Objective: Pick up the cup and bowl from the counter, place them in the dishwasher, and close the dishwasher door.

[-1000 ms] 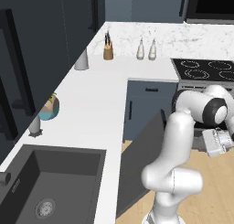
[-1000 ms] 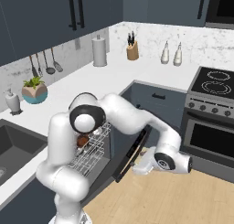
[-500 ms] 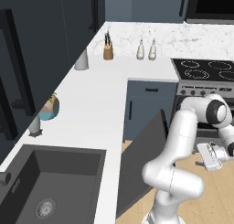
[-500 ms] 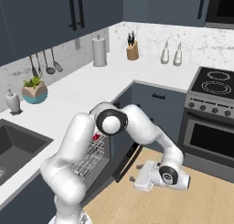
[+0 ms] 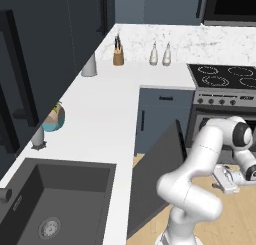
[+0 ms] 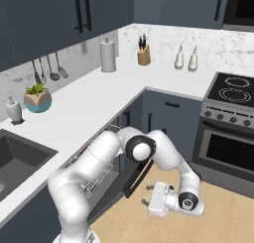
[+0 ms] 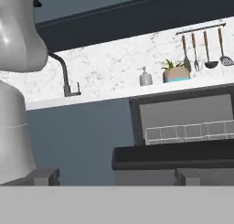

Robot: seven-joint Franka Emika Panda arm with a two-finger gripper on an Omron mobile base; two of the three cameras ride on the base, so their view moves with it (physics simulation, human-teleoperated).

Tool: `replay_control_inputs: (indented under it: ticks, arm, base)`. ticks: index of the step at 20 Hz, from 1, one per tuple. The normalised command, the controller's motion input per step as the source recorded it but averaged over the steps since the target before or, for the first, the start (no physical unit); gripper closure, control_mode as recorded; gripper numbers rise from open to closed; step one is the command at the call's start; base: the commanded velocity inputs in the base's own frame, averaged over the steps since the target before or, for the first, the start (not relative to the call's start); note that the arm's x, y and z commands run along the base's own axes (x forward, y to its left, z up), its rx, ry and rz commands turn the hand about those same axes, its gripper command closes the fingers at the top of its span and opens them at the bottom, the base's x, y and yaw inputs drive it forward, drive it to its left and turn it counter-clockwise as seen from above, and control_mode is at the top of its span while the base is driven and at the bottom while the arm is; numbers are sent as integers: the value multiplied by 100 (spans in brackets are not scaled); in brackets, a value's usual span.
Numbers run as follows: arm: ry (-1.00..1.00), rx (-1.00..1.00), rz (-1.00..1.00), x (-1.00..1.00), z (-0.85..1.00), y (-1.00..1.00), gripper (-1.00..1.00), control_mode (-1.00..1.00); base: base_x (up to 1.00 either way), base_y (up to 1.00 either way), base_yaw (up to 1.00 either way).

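Observation:
The dishwasher door (image 5: 157, 174) (image 6: 131, 180) stands half open, leaning out from under the white counter (image 5: 100, 114) (image 6: 94, 103). Behind it is the white wire rack (image 6: 96, 175) (image 7: 187, 131). My gripper (image 5: 218, 180) (image 6: 148, 205) hangs over the wooden floor, out in front of the door and apart from it. It points at the door's dark edge (image 7: 173, 158). In the hand view the gripper (image 7: 116, 177) is open with nothing between its fingertips (image 7: 43, 175). The cup and the bowl are out of view.
A steel oven with a black hob (image 5: 225, 84) (image 6: 228, 133) stands close to the right of the hand. On the counter are a knife block (image 5: 118, 54), a grey canister (image 5: 89, 65), two bottles (image 5: 160, 54) and a teal planter (image 5: 54, 118). A dark sink (image 5: 50, 199) lies at the left.
The arm has swung outward and down, taking the open gripper from door height to a lower spot in front of the door. The door keeps its half-open tilt.

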Motion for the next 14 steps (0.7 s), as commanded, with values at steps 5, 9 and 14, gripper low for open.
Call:
replay_control_inputs:
  ticks: [5, 9, 14]
  arm:
    - [-10, 11, -2, 26, -41, 12, -100, -100]
    - [-22, 0, -15, 55, -38, 0, -100, -100]
    - [-15, 0, -10, 65, -52, 0, -100, -100]
  base:
    - [0, 0, 0]
    - [0, 0, 0]
    - [0, 0, 0]
